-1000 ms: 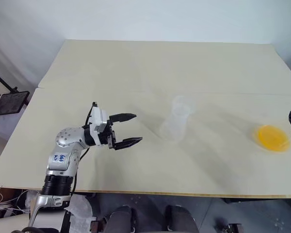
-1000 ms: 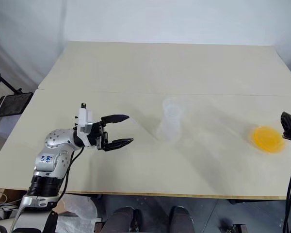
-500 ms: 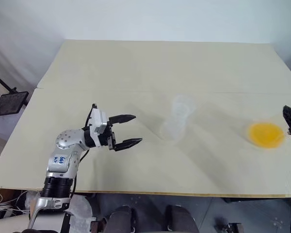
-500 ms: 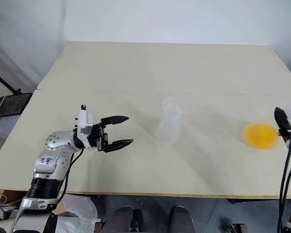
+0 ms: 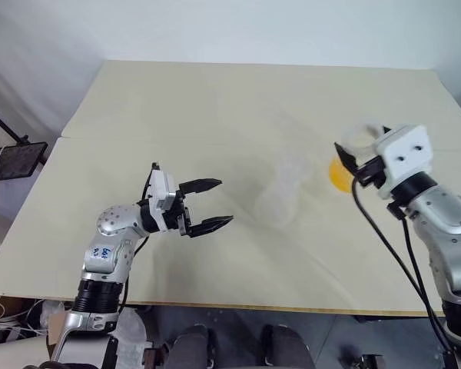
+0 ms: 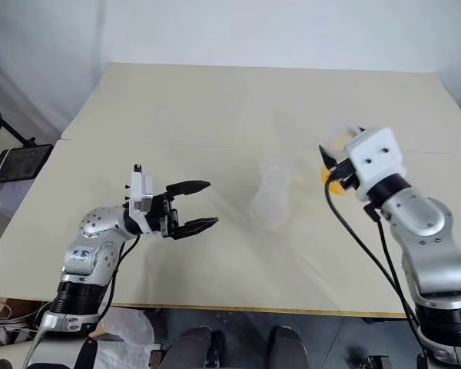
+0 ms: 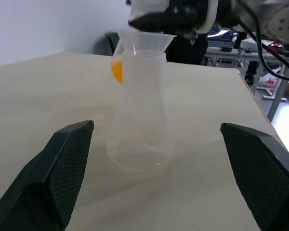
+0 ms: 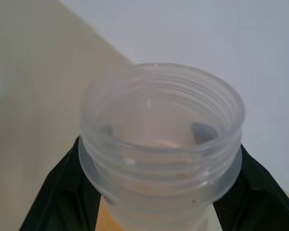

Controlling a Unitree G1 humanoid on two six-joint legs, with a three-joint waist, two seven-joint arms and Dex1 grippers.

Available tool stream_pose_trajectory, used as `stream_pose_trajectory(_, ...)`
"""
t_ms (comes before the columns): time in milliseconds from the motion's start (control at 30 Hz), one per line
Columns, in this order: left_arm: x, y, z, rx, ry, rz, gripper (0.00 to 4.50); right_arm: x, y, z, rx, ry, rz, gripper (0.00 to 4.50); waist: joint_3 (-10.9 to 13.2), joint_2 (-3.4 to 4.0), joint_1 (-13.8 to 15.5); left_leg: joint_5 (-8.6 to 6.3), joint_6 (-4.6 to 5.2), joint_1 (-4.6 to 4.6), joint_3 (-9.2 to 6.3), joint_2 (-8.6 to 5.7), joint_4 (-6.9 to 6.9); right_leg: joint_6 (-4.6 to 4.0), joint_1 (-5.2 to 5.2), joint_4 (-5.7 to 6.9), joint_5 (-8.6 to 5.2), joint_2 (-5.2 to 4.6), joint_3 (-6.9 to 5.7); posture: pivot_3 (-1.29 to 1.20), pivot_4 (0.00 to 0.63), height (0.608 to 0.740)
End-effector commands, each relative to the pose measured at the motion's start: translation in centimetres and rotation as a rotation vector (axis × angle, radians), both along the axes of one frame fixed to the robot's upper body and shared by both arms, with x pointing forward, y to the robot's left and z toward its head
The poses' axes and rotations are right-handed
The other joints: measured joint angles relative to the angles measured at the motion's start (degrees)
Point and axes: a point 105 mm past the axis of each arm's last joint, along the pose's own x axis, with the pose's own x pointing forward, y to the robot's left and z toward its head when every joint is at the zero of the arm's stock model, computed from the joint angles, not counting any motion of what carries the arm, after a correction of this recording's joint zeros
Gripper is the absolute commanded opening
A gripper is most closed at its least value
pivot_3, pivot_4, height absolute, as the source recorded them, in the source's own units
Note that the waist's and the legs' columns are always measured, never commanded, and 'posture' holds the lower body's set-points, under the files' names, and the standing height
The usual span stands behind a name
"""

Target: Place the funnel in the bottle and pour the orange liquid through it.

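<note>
Pale bench (image 5: 215, 108), white wall: funnel (image 7: 145, 41) sits in the mouth of the clear flask (image 7: 138, 125) mid-bench, both faint and hard to make out from above.
Orange liquid (image 5: 338, 175) is half hidden in the bottle (image 8: 161, 139), which the right pincer (image 6: 334, 165) clamps, raised just beside the flask. Left pincer (image 5: 215, 204) gapes wide, level, aimed at the flask, apart from it.

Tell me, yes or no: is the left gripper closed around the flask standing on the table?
No. The left gripper is open, its two fingers spread and pointing toward the clear flask without touching it.
</note>
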Motion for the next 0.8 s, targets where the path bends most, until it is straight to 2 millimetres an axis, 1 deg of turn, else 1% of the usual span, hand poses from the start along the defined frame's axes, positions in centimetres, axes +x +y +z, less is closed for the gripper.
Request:
stream_pose_trajectory(33,-0.4,-0.6,1.2,-0.035,-0.053,-0.015,4.5,-0.8,0.8,2.5,-0.136,-0.177,-0.023,2.48,0.0,0.0,-0.1,0.0,0.0,0.0,0.01,0.0,0.0,0.0,0.0,0.0,0.0,0.0,0.0,0.0,0.15,0.74)
stream_pose_trajectory(133,-0.4,-0.8,1.2,-0.042,-0.054,-0.014,4.5,-0.7,1.1,2.4,-0.268,-0.237,-0.054,2.48,0.0,-0.01,-0.2,0.0,0.0,0.0,0.01,0.01,0.0,0.0,0.0,-0.01,0.0,0.01,-0.03,0.0,0.15,0.74)
stream_pose_trajectory(200,-0.4,-1.0,1.2,-0.044,-0.054,-0.016,4.5,-0.6,1.2,2.6,-0.292,-0.268,-0.069,2.48,0.0,-0.01,-0.2,0.0,-0.01,0.0,0.01,0.04,0.0,0.0,0.0,-0.01,0.0,0.03,-0.04,0.0,0.15,0.74)
stream_pose_trajectory(367,-0.4,-1.4,1.1,-0.05,-0.051,-0.024,4.5,-0.6,2.4,2.8,-0.369,-0.324,-0.053,2.48,0.0,-0.01,-0.3,0.01,-0.02,0.0,0.01,0.05,0.0,0.0,-0.01,-0.01,0.0,0.04,-0.05,0.0,0.15,0.74)
stream_pose_trajectory(500,-0.4,-1.5,1.1,-0.052,-0.05,-0.027,4.5,-0.6,3.0,2.8,-0.432,-0.352,-0.052,2.48,0.0,-0.01,-0.2,0.01,-0.02,0.0,0.01,0.05,0.0,0.0,-0.01,-0.01,0.0,0.04,-0.06,0.0,0.15,0.74)
stream_pose_trajectory(800,-0.5,-1.8,1.1,-0.058,-0.048,-0.037,4.5,-0.5,3.8,3.0,-0.52,-0.391,-0.051,2.48,0.0,-0.02,-0.3,0.01,-0.02,0.0,0.01,0.05,0.0,0.0,-0.01,-0.02,0.0,0.04,-0.06,0.0,0.15,0.74)
